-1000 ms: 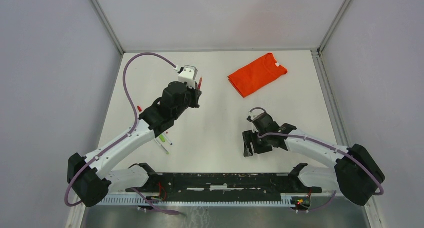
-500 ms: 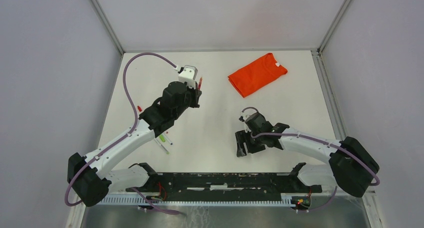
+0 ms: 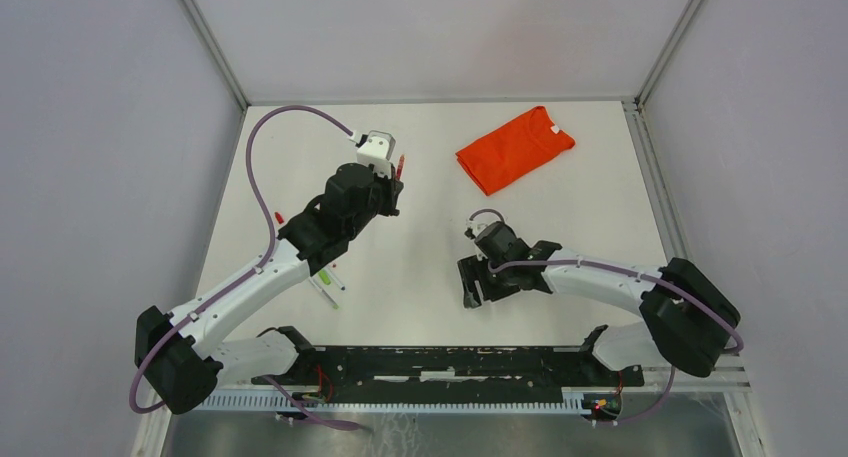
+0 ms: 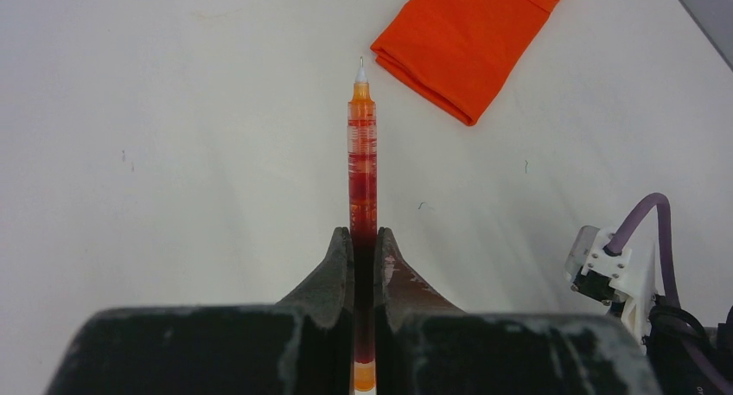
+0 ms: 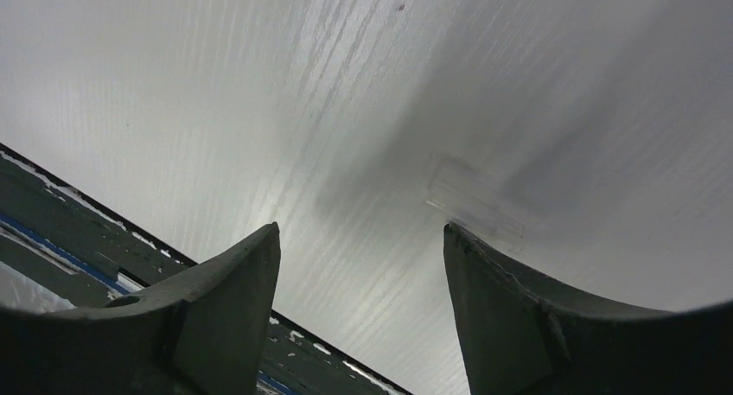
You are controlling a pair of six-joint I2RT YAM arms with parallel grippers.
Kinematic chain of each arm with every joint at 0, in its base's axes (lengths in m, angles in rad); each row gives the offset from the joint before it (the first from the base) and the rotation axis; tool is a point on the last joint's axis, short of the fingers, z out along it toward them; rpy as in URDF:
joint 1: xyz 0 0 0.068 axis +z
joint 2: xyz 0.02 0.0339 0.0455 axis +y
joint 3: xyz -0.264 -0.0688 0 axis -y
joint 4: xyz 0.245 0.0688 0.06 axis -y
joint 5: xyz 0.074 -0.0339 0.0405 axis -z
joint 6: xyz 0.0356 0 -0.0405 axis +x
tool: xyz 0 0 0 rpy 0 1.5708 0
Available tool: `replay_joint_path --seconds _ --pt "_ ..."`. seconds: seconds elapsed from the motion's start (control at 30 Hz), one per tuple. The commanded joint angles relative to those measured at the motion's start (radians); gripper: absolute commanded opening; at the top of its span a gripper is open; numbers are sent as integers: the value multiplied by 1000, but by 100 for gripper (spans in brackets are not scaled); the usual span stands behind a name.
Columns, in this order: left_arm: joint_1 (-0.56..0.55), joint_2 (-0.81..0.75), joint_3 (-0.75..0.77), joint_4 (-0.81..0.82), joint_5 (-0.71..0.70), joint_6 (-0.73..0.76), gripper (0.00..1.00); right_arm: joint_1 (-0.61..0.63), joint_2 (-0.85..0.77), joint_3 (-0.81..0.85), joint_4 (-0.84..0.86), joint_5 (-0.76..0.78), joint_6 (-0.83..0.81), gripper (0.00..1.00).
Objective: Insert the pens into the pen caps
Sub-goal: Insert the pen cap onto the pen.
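My left gripper (image 4: 364, 232) is shut on a red-orange pen (image 4: 362, 153). The pen is uncapped, and its bare tip points away over the table towards the far side. From above, that pen (image 3: 401, 164) sticks out of the left gripper (image 3: 396, 182) at the table's back left. A green-ended pen (image 3: 325, 276) lies beside the left forearm, with a white barrel just below it. A small red pen cap (image 3: 279, 218) rests left of that arm. My right gripper (image 3: 468, 283) hovers low over the middle of the table. In its wrist view the right gripper (image 5: 361, 239) is open with bare table and a bit of the black rail between its fingers.
A folded orange shirt (image 3: 514, 147) lies at the back right and also shows in the left wrist view (image 4: 471, 36). The black rail (image 3: 450, 362) between the arm bases runs along the near edge, close below the right gripper.
The right arm has moved slightly left with its gripper open. The left arm and its pen have not moved.
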Motion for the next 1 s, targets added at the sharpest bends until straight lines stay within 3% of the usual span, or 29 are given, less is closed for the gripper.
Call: replay_joint_path --seconds 0.0,0.2,0.5,0.83,0.97 --pt "0 -19 13 28 -9 41 2 8 24 51 41 49 -14 75" --pt "1 -19 14 26 -15 42 2 8 61 80 65 58 -24 75" --pt "2 -24 14 26 -16 42 2 8 104 144 21 197 -74 75" --pt "2 -24 14 28 -13 41 2 8 89 154 86 92 -93 75" --pt "2 -26 10 31 -23 41 2 7 50 185 69 168 -123 75"
